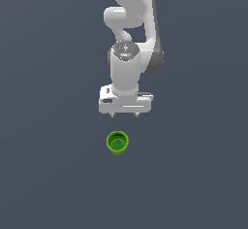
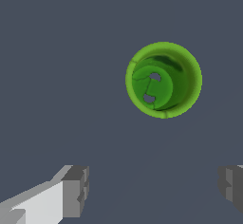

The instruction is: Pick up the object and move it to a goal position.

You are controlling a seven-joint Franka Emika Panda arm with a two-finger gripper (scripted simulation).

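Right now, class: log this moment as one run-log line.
phase: approach | gripper: open, empty | green cup: upright, untouched, apart from gripper

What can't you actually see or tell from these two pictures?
- Goal position: no marker shows in either view.
- Arm: its base is cut off by the exterior view's top edge.
- Fingers: the wrist view's edges crop them; in the exterior view only tiny tips show under the gripper.
- Cup: too small in the exterior view to read the two pale spots on its floor.
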